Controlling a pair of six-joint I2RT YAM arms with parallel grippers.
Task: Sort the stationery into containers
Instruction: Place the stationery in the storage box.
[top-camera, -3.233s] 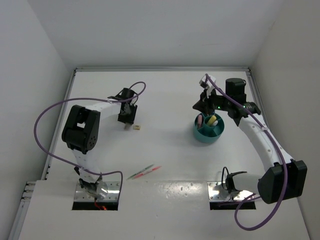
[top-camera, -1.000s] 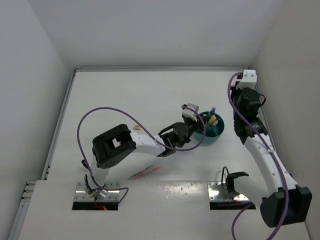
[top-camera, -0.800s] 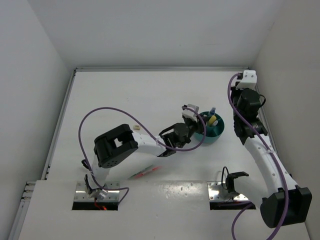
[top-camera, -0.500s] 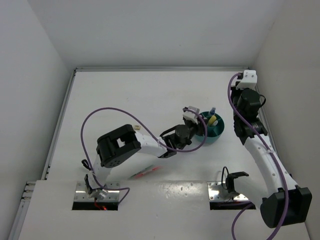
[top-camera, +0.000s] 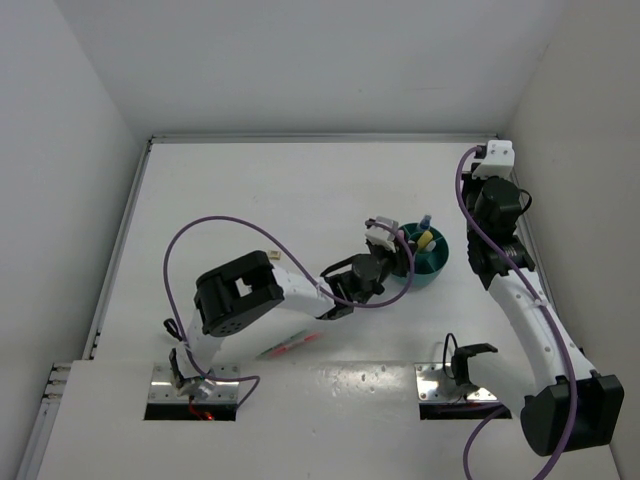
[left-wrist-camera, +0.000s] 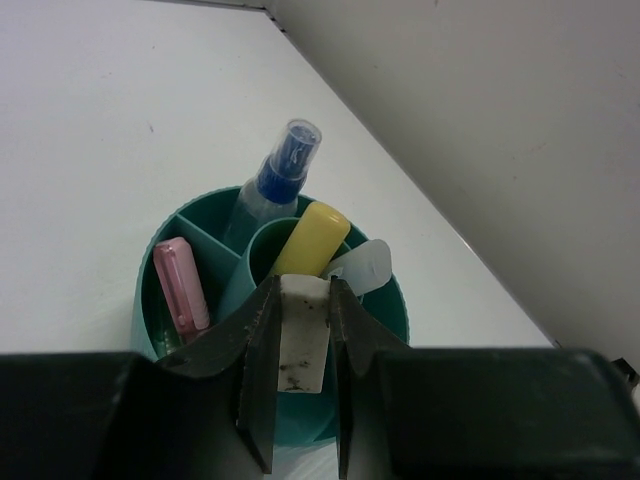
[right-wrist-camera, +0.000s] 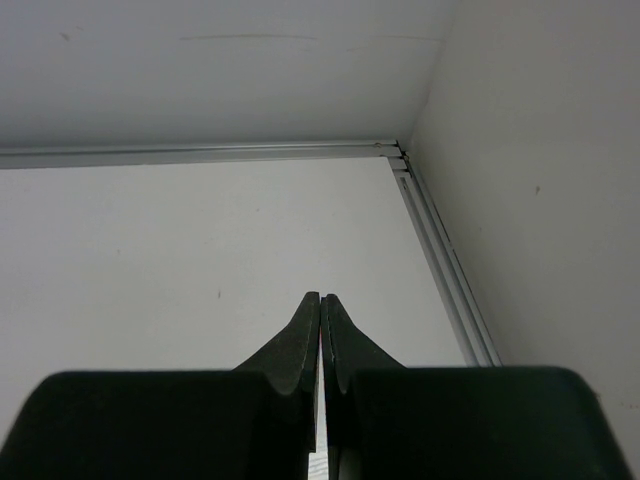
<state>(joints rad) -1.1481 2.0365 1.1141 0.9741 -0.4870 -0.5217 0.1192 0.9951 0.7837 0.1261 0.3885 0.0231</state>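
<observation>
The left gripper (left-wrist-camera: 302, 300) pinches a little beige block (left-wrist-camera: 303, 340) tight, just over the rim of the teal cup (left-wrist-camera: 147, 300). I think it should reach in a bit more, over an open slot and not onto the yellow marker (left-wrist-camera: 310, 235), then let go low, so the block cannot bounce out. The right gripper (right-wrist-camera: 320, 330) is closed on nothing, parked by the far corner.

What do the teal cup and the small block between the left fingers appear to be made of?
The teal cup looks like moulded plastic: smooth, evenly coloured, thin dividers. The small block seems matte, off-white rubber, perhaps an eraser, judging by its dark smudges.
</observation>
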